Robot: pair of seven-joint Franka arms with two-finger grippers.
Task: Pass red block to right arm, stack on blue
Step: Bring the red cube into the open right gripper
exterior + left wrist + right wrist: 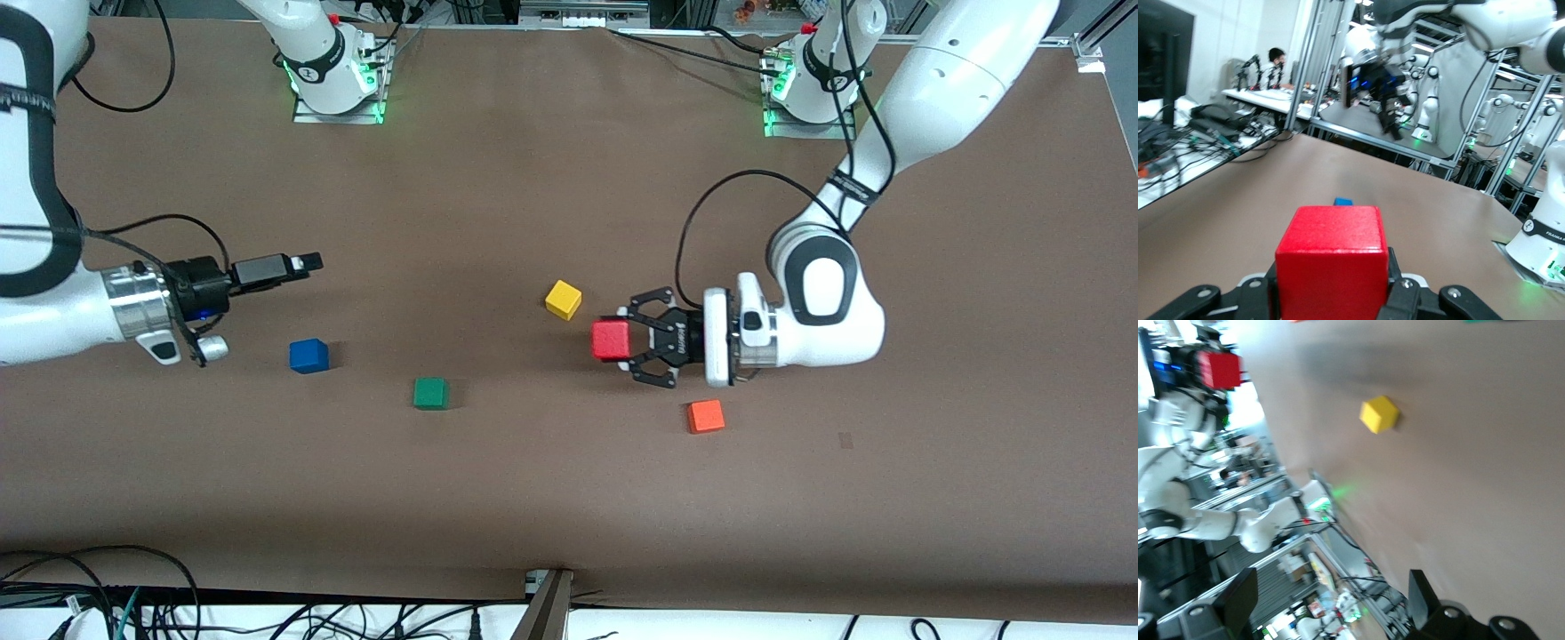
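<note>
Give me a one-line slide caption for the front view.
Left gripper holds red block; right gripper waits open.

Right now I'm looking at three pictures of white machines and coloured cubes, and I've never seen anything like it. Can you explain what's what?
These are two robot arms bolted to a brown table, each ending in a two-fingered claw. The large picture looks down from a high camera facing them. The other two come from small cameras on each arm's wrist.

The left claw is shut on the red block, held up sideways between the yellow cube and the orange cube. Its wrist camera shows that block close up.

The right claw is open and empty, waiting above the blue cube's end of the table. Its own camera sees the red block from afar.

A green cube lies on the table nearer the high camera than the blue one.
</note>
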